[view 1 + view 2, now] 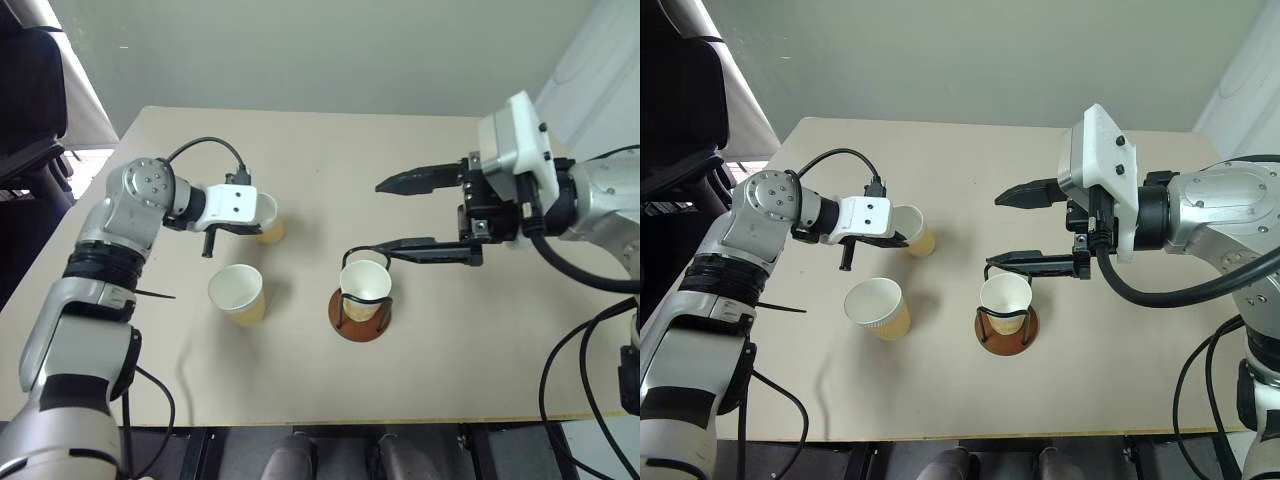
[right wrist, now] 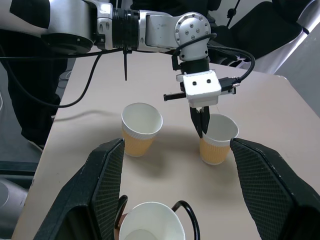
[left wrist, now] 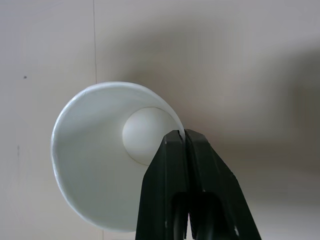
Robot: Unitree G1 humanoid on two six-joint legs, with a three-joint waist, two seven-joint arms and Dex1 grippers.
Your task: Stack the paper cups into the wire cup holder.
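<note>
My left gripper (image 3: 185,135) is shut on the near rim of a tan paper cup (image 1: 270,222), one finger inside and one outside; the cup is upright at the table's left middle. A second paper cup (image 1: 238,293) stands free, closer to the front edge. A third cup (image 1: 366,283) sits inside the wire cup holder (image 1: 345,325), whose reddish-brown base rests at the table's centre. My right gripper (image 1: 365,220) hovers open just above and behind the holder, pointing left, with nothing between its fingers.
The beige table (image 1: 480,350) has bare room to the right of the holder and along the back. A black chair (image 1: 25,100) stands off the table's left edge. Cables hang from my right arm (image 1: 570,360).
</note>
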